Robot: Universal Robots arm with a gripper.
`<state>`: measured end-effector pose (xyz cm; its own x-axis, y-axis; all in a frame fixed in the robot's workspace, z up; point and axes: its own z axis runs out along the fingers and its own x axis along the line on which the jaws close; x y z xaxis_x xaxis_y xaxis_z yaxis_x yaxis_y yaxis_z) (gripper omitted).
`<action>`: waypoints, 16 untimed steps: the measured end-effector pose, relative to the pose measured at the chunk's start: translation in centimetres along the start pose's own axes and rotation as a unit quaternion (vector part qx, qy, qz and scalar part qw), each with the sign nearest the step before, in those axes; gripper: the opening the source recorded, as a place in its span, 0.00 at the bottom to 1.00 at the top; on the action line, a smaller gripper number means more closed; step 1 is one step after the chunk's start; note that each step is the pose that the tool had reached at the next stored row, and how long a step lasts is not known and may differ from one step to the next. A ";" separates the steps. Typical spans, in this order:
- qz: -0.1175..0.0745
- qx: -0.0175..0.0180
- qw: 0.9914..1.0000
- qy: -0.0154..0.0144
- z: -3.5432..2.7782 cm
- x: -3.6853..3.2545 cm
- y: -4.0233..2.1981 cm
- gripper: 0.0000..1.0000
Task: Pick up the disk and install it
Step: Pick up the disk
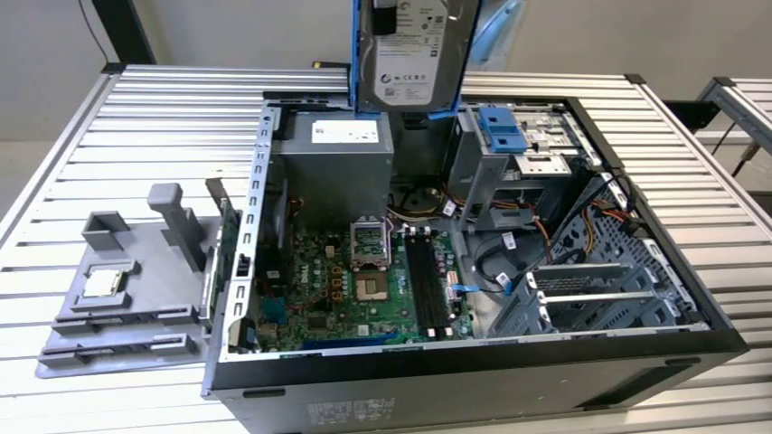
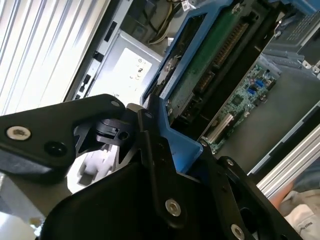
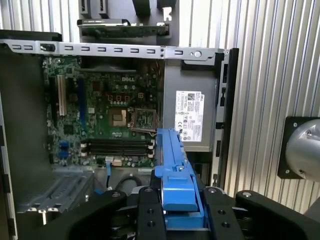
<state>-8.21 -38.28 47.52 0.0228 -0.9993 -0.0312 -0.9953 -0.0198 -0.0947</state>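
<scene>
Soft, even light fills the exterior view. The table (image 1: 133, 127) is bright, the disk (image 1: 417, 54) label evenly lit, and the inside of the case (image 1: 483, 348) sits in mild shade with faint shadows. In the second wrist view the table glares almost white, and the black gripper (image 2: 172, 142) near the lens is dark and blurred.

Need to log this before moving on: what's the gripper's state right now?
Gripper: closed on the disk, holding it above the open computer case.
</scene>
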 end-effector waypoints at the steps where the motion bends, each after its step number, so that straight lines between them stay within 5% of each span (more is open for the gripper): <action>1: 0.000 0.000 1.000 0.000 0.03 0.01 -0.33 0.00; 16: 0.000 0.000 1.000 0.000 0.50 0.12 -5.31 0.00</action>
<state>-2.87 -38.28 47.52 0.0228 -0.9992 -0.0318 -0.9953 -0.0197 -0.0947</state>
